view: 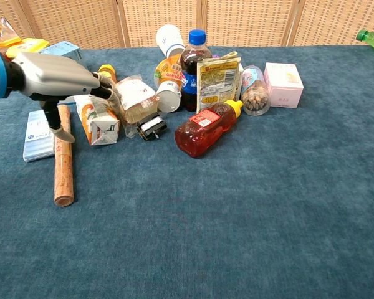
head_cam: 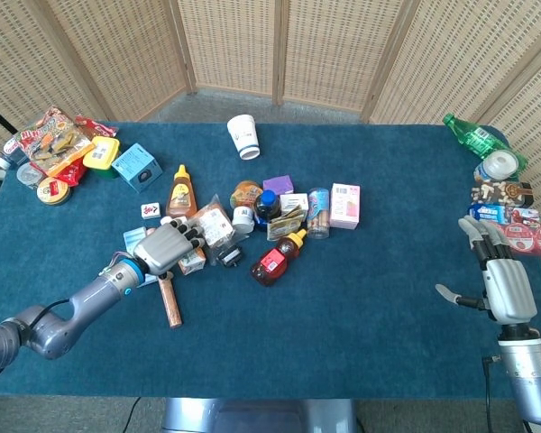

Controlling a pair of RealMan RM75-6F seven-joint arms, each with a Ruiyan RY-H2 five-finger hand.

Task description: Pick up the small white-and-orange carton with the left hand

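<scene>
The small white-and-orange carton [view: 100, 121] stands in the clutter at the left of the blue table, mostly hidden under my hand in the head view, where only its corner [head_cam: 195, 262] shows. My left hand [view: 56, 78] [head_cam: 167, 245] reaches over it. The fingers [view: 103, 90] reach down between it and the wrapped sandwich pack [view: 136, 98]. The thumb [view: 63, 132] hangs down just left of the carton, a small gap apart from it. My right hand [head_cam: 503, 280] rests open at the table's right edge, holding nothing.
A brown rod [view: 62, 156] and a blue packet [view: 37, 134] lie left of the carton. A black clip [view: 151, 128], red honey bottle [view: 206, 128], cola bottle [view: 191, 62] and pink box [view: 283, 84] crowd its right. Snacks [head_cam: 59, 149] fill the far left corner.
</scene>
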